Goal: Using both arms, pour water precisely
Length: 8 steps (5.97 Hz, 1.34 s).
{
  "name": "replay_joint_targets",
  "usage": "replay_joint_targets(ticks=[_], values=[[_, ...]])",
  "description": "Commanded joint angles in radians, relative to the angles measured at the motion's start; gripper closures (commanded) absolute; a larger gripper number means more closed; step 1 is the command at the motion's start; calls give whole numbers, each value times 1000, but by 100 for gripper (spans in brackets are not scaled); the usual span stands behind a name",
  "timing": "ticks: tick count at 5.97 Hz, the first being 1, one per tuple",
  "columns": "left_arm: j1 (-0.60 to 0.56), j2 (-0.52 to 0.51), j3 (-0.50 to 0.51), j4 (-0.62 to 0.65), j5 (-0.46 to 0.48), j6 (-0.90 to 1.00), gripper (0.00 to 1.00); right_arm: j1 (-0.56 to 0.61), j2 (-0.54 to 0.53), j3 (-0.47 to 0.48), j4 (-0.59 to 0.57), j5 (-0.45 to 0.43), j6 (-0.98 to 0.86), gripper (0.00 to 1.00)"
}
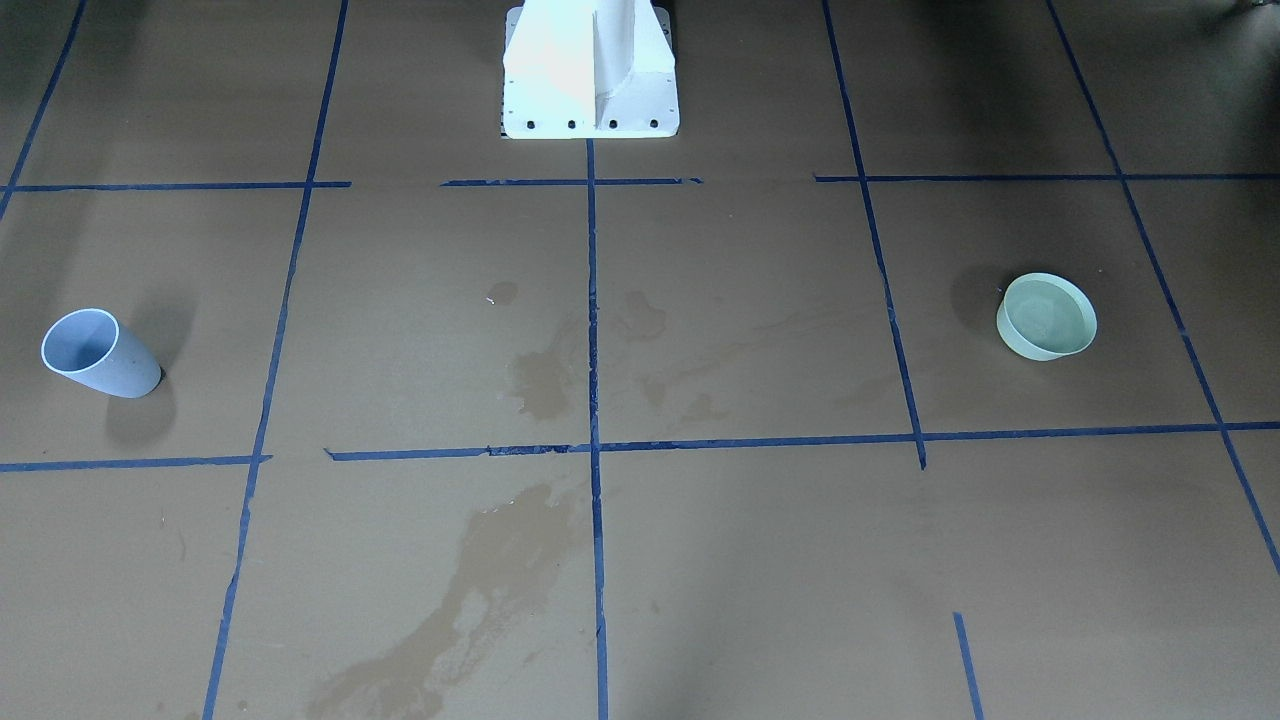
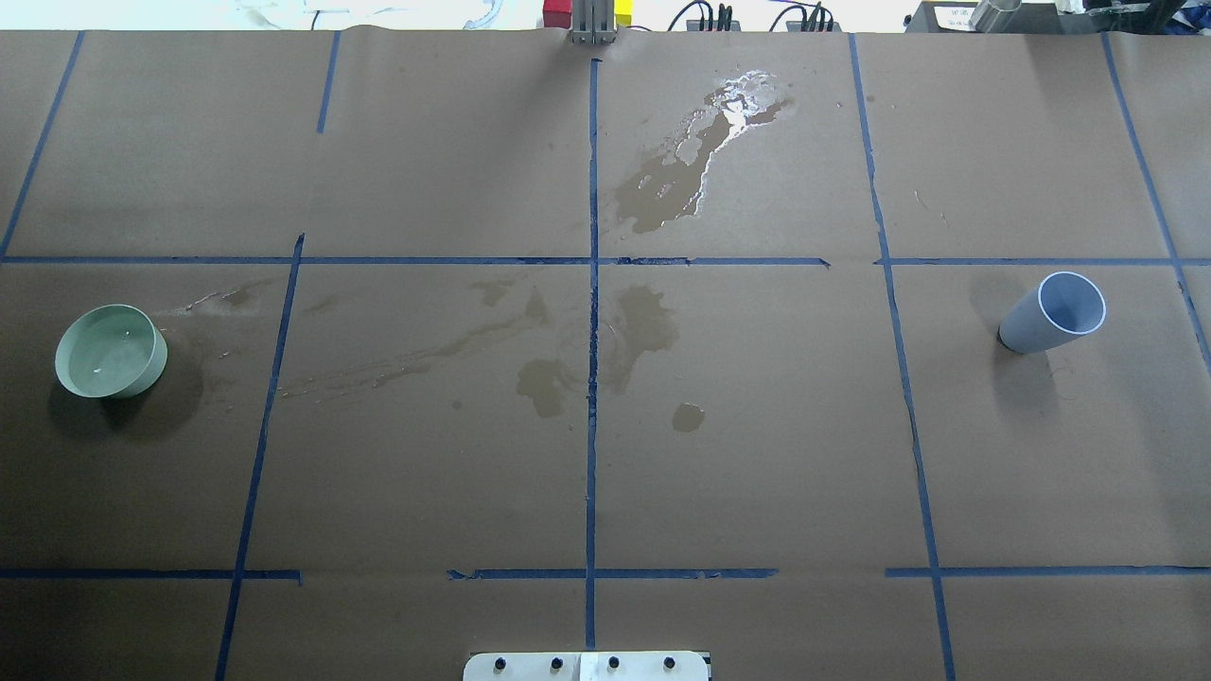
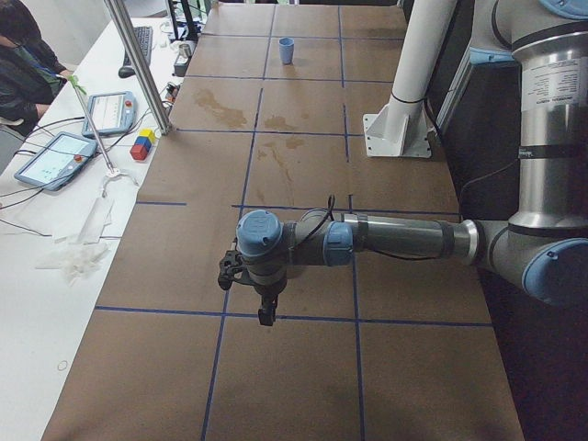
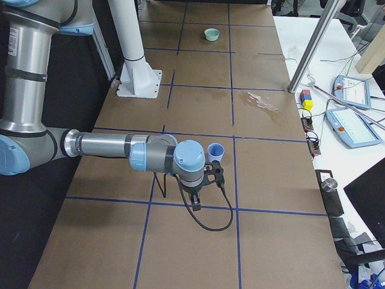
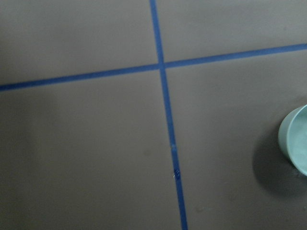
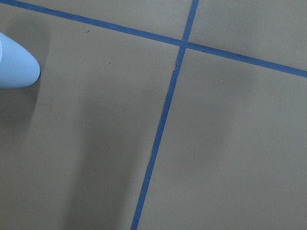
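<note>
A mint-green bowl (image 2: 111,350) stands at the table's left end, and faint glints of water (image 2: 102,357) show inside it. The same bowl (image 1: 1047,316) sits at the right of the front-facing view and at the right edge of the left wrist view (image 5: 295,143). A pale blue cup (image 2: 1055,312) stands at the right end, and its inside is visible. My left gripper (image 3: 265,314) hangs over the paper at the bowl's end. My right gripper (image 4: 197,205) hangs just beside the blue cup (image 4: 215,150). I cannot tell whether either gripper is open or shut.
Brown paper with a blue tape grid covers the table. A wet, glinting puddle (image 2: 719,123) and darker stains (image 2: 643,326) lie near the middle. The white pedestal (image 1: 590,70) stands at the robot's side. A person (image 3: 23,64), tablets and a metal pole (image 3: 138,64) line the operators' side.
</note>
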Motion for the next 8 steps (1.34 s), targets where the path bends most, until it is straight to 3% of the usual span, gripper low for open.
replay_joint_targets(ticks=[1,8], values=[[0,8,40,-14,0,-1,0,-7,7,-6,0,-4,8,0],[7,2,20,-38,3,7,0,-13,7,-29,5,4,9,0]])
